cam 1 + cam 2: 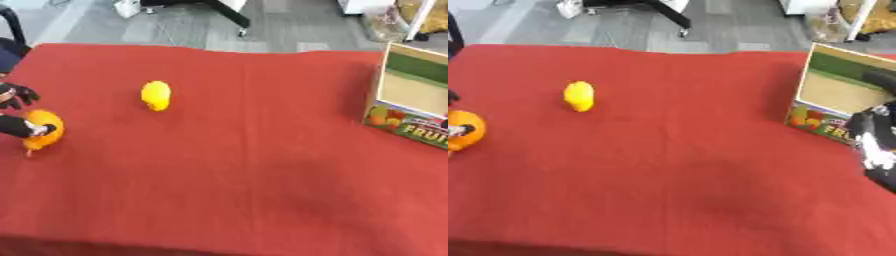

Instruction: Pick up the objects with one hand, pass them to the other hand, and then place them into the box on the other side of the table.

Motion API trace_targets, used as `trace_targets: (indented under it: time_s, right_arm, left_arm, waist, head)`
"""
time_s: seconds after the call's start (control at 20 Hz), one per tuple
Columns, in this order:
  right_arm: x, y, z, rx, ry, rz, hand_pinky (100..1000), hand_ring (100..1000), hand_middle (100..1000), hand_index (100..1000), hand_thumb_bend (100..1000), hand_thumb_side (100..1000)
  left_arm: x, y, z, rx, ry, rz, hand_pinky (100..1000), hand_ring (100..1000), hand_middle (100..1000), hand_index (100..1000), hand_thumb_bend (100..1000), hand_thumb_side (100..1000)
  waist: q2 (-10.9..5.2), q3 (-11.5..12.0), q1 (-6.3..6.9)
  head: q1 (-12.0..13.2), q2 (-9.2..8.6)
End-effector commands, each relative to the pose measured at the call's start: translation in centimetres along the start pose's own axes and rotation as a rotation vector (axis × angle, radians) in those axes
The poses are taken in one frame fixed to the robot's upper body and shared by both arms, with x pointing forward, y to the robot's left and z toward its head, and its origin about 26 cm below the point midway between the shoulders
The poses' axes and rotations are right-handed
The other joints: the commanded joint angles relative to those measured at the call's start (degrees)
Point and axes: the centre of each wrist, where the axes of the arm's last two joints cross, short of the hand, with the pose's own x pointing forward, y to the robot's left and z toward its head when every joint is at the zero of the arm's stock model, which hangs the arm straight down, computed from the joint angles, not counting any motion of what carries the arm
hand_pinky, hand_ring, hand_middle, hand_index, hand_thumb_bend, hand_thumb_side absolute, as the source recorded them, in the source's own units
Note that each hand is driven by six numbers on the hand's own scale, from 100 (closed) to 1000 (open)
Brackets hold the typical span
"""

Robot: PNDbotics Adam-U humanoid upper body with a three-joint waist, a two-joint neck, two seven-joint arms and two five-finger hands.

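Observation:
An orange round fruit (44, 125) lies on the red tablecloth at the far left edge. My left hand (19, 126) comes in from the left, with one black finger curled across the fruit's front and other fingers (17, 95) just above it. A yellow fruit (156, 95) lies alone further right, apart from the hand. The cardboard fruit box (837, 92) stands open at the table's right side. My right hand (875, 142) shows blurred at the right edge, just in front of the box and holding nothing that I can see.
The red cloth (245, 165) covers the whole table, and its front edge runs along the bottom. Beyond the far edge are a grey floor and furniture legs (229, 15). A dark chair part (10, 30) stands at the far left corner.

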Motion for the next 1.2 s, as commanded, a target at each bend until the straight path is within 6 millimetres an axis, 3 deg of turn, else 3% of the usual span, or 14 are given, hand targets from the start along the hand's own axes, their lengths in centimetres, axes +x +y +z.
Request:
trace_targets:
  time_s: [0.05, 0.15, 0.3, 0.5, 0.65, 0.9, 1.05, 1.2]
  right_arm:
    - [0.6, -0.4, -0.4, 0.006, -0.023, 0.017, 489, 128, 108, 883, 100, 461]
    - [0.6, -0.3, -0.3, 0.006, -0.021, 0.016, 489, 128, 107, 882, 100, 465]
    - [0.5, -0.3, -0.3, 0.004, -0.017, 0.014, 489, 128, 108, 882, 100, 467]
    - [0.5, -0.3, -0.2, 0.000, -0.015, 0.016, 490, 128, 108, 881, 100, 470]
    - [0.5, -0.3, -0.3, -0.001, -0.021, 0.014, 490, 129, 108, 879, 100, 467]
    - [0.7, -0.3, -0.8, 0.003, -0.055, 0.002, 490, 132, 111, 878, 100, 461]
    - [0.8, -0.2, -1.4, 0.012, -0.088, -0.012, 491, 135, 113, 878, 100, 455]
    - [1.0, -0.2, -2.0, 0.027, -0.129, -0.031, 491, 136, 114, 878, 100, 450]
  left_arm:
    - [-0.6, 0.8, 0.0, 0.062, 0.033, -0.016, 735, 633, 616, 765, 341, 268]
    - [-0.5, 0.2, -0.2, 0.098, 0.030, -0.006, 678, 563, 533, 681, 217, 188]
    - [-0.4, -0.1, -0.3, 0.171, 0.017, 0.019, 634, 523, 485, 613, 119, 167]
    - [0.0, 0.5, -0.1, 0.245, -0.057, 0.084, 627, 515, 465, 571, 100, 182]
    - [1.1, 2.3, 0.4, 0.300, -0.167, 0.142, 625, 517, 464, 561, 100, 217]
    - [5.4, 6.0, 1.5, 0.419, -0.467, 0.334, 628, 518, 457, 539, 100, 328]
    - [8.9, 6.2, 1.2, 0.425, -0.656, 0.508, 630, 524, 461, 538, 100, 405]
    - [13.5, 5.3, 0.4, 0.390, -0.819, 0.648, 635, 529, 464, 538, 100, 448]
  waist:
    - [-1.25, 0.0, 0.57]
    - [-1.22, 0.0, 0.51]
    - [-1.20, -0.1, 0.43]
    - [-1.21, -0.1, 0.35]
    - [-1.24, -0.1, 0.28]
    - [-1.23, -0.4, 0.03]
    - [-1.18, -0.8, -0.27]
    - [-1.11, -1.3, -0.63]
  head:
    - [-0.3, 0.23]
    - [-0.5, 0.24]
    - [-0.6, 0.21]
    - [-0.7, 0.22]
    - [-0.9, 0.22]
    - [-0.9, 0.10]
    - [-0.7, 0.03]
    - [-0.6, -0.08]
